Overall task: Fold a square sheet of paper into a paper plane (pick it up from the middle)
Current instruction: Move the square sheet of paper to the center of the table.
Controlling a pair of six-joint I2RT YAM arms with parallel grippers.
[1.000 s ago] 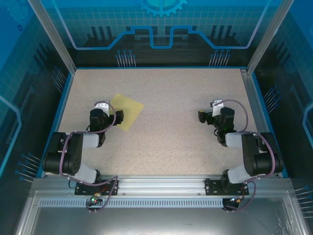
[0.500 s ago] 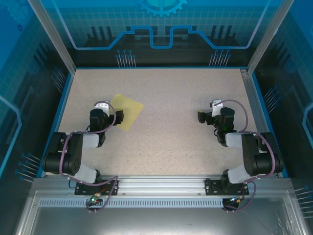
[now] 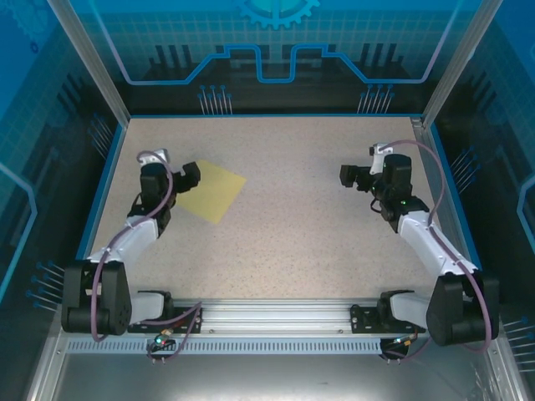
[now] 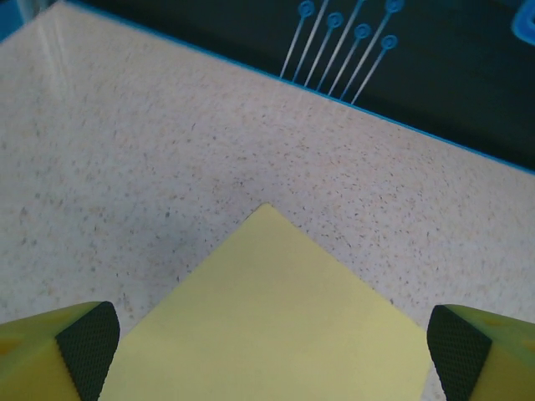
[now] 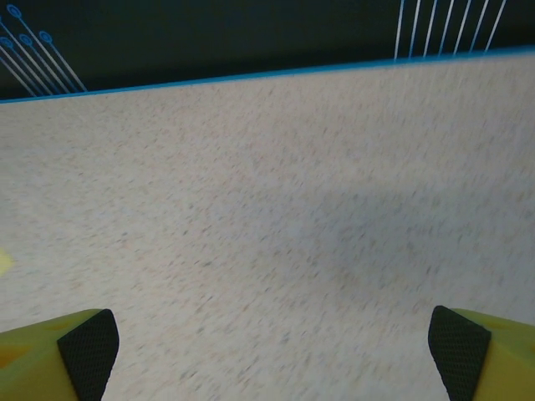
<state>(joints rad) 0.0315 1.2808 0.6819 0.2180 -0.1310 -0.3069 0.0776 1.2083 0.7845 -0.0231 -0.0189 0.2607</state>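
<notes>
Top external view: both arms have been raised higher over the table since a moment ago, when they were lower, with the grippers over nearly the same spots. The left gripper has been lifted higher beside the square sheet of paper. Its jaws are spread as wide as they go, and nothing is held between them. The right gripper is spread wide too and is empty.

The sheet has not been moved. It lies flat on the table, just in front of and below the left gripper, and well apart from the right gripper, far off to that gripper's left. In the left wrist view, one corner of the sheet is seen pointing away from the gripper. The sheet reaches back between the two dark pads, but it is not pinched.

No fold has been made yet. It is judged that the paper has yet to be picked up. The middle of the sheet must be reached next, and such thin paper may be hard to lift off a flat table.
</notes>
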